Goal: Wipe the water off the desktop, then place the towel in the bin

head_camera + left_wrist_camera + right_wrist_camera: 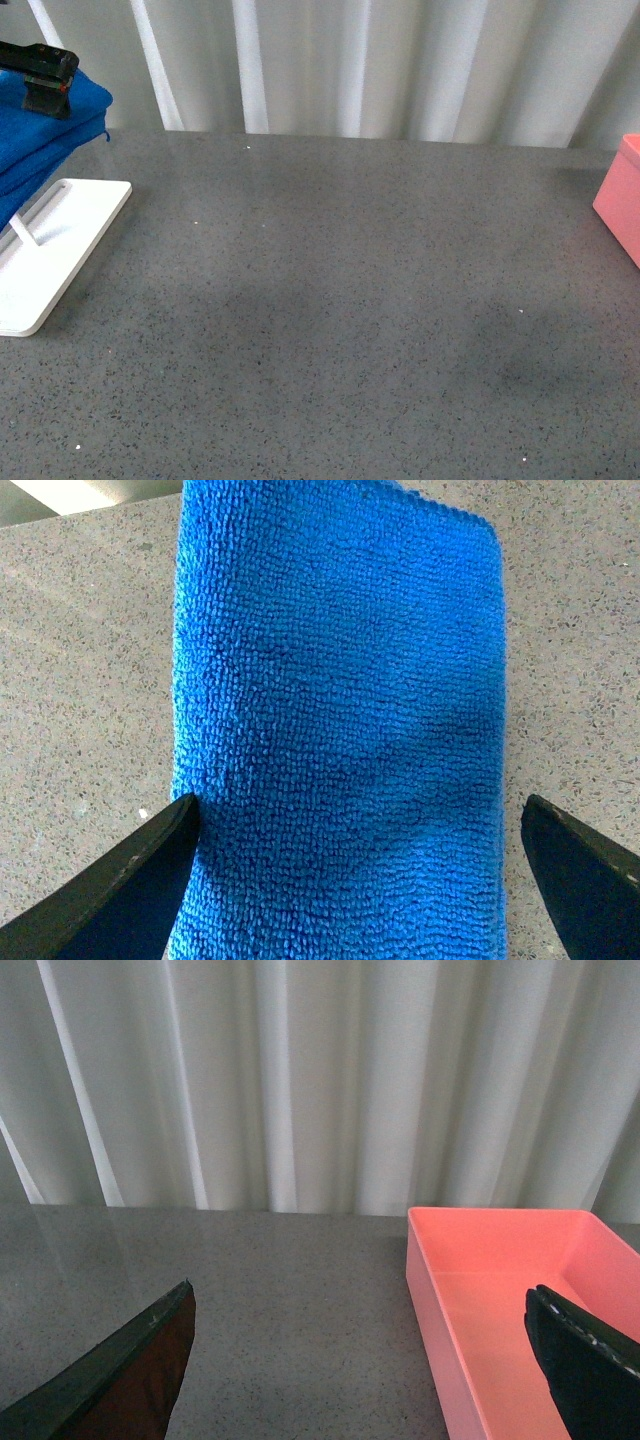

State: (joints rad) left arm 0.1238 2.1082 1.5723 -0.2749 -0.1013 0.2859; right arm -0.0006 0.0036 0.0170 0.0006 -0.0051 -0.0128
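Our left fingers [120, 880] stand apart either side of the towel [340, 680] at the desk's [330, 300] far left; our right fingers [110, 1380], also apart, hover near the bin [500, 1260]

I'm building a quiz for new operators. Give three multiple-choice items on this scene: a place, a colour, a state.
1. In the front view, the salmon-pink box-like plastic bin sits at: A left edge; B right edge; C centre.
2. The soft terry towel is: A blue; B green; C white.
3. The left gripper is: A shut on the towel; B open, straddling it; C out of view.
Answers: B, cut off by the right edge; A, royal blue throughout; B, spread wide either side of it.
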